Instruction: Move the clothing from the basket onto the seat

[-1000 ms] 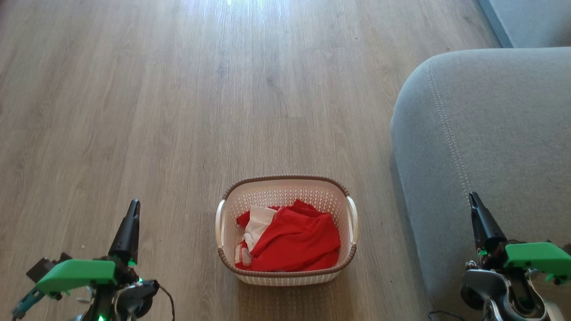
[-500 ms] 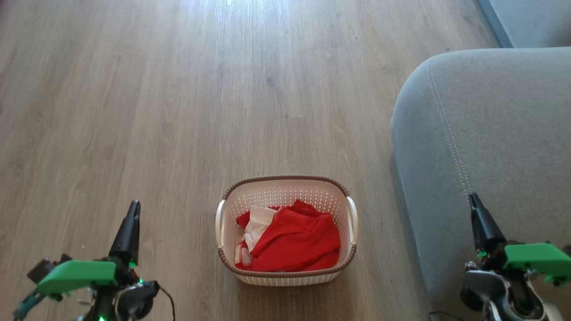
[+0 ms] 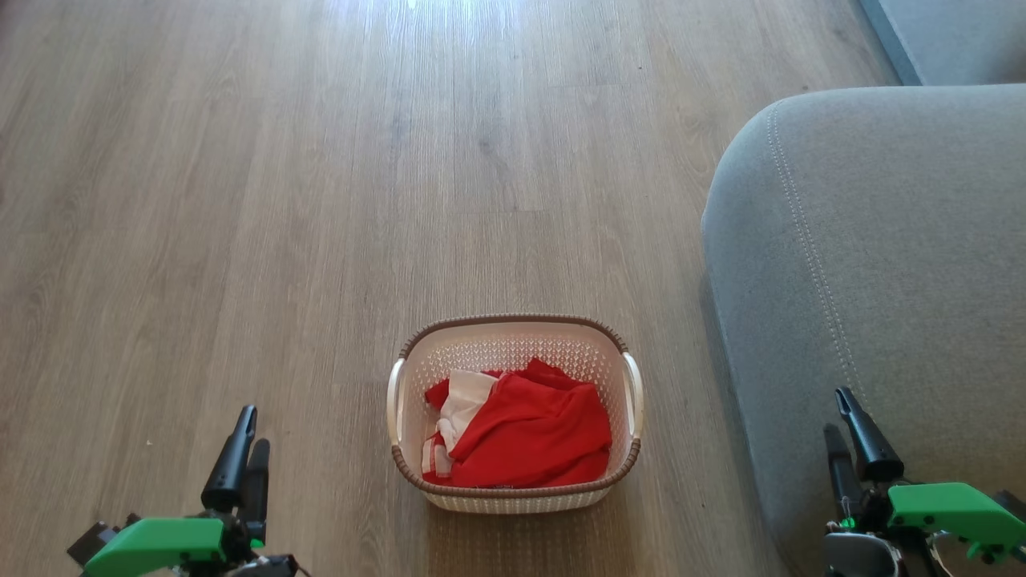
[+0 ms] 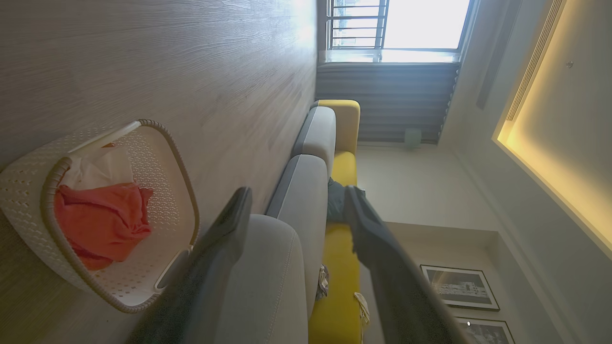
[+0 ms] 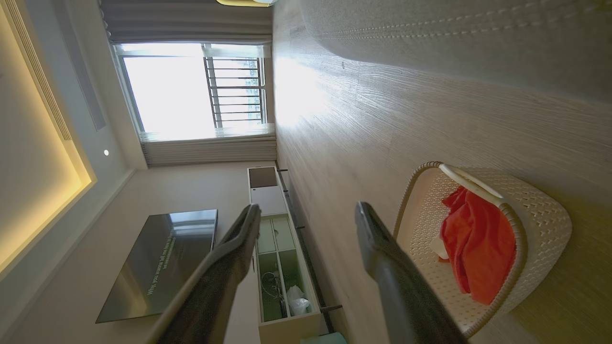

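Note:
The cream basket (image 3: 633, 385) with a brown rim stands on the wooden floor just ahead of me, holding the red and white clothing (image 3: 529, 437). The grey seat (image 3: 882, 264) rises to its right. My left gripper (image 3: 250, 433) hovers open at the lower left, well clear of the basket. My right gripper (image 3: 836, 413) is open at the lower right, over the seat's front edge. The left wrist view has the left gripper (image 4: 299, 196) open, the basket (image 4: 177, 157), clothing (image 4: 100, 224) and seat (image 4: 267, 282). The right wrist view has the right gripper (image 5: 308, 210) open beside the basket (image 5: 540, 210) and clothing (image 5: 478, 248).
Bare wooden floor (image 3: 321, 200) stretches ahead and to the left. A second grey cushion (image 3: 946, 36) lies at the far right. The sofa has a yellow back (image 4: 334, 286). A low cabinet (image 5: 282, 267) and a dark screen (image 5: 162, 263) stand across the room.
Both grippers have gone from shut to open, and both sit lower in the head view than before. Basket and clothing have not moved.

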Robot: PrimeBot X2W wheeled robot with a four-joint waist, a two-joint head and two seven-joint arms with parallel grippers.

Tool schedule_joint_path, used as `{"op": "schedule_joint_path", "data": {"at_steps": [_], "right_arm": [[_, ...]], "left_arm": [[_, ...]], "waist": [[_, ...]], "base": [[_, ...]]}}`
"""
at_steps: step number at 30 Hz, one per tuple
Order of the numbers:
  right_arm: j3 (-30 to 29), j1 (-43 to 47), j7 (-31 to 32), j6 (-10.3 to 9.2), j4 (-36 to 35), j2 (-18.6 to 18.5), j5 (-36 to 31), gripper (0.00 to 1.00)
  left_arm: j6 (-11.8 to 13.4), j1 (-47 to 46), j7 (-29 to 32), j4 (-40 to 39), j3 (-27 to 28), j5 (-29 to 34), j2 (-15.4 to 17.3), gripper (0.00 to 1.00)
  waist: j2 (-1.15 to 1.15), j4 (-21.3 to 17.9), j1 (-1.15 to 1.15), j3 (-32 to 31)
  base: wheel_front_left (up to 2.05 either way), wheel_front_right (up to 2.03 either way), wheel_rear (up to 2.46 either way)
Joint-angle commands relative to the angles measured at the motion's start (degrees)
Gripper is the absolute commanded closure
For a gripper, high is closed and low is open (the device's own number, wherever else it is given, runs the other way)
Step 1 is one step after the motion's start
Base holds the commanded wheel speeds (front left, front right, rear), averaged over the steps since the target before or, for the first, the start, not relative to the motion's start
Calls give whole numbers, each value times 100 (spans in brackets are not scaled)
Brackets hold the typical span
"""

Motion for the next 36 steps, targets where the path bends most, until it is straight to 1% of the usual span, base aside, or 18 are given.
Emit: {"op": "schedule_joint_path", "data": {"at_steps": [1,7,13,20,23,27,29,36], "right_arm": [[1,-236,-81,7,-232,-36,-99,0],[-55,-277,-182,9,-322,-41,-444,0],[-84,-340,-284,11,-560,-46,-891,0],[-79,-386,-402,14,-886,-52,-1513,0],[-47,-426,-453,15,-1038,-55,-1853,0],[-14,-460,-520,17,-1197,-58,-2248,0],[5,-472,-537,17,-1242,-59,-2345,0],[178,-543,-655,20,-1597,-65,-3092,0]], "left_arm": [[-8,-257,-49,-230,73,87,43,0],[-11,-277,-150,-361,161,278,48,0],[-14,-322,-251,-467,341,541,53,0],[-5,-408,-368,-595,496,850,59,0],[-2,-452,-419,-755,582,1092,62,0],[78,-485,-486,-975,606,1423,65,0],[104,-492,-502,-1044,605,1508,66,0],[393,-525,-619,-1506,576,1985,72,0]], "waist": [[0,2,0,0],[0,12,0,5],[0,20,0,21],[0,44,0,46],[0,59,0,63],[0,80,0,77],[0,84,0,80],[0,102,0,104]], "base": [[0,0,0],[0,0,0],[0,0,0],[0,0,0],[0,0,0],[0,0,0],[0,0,0],[0,0,0]]}}
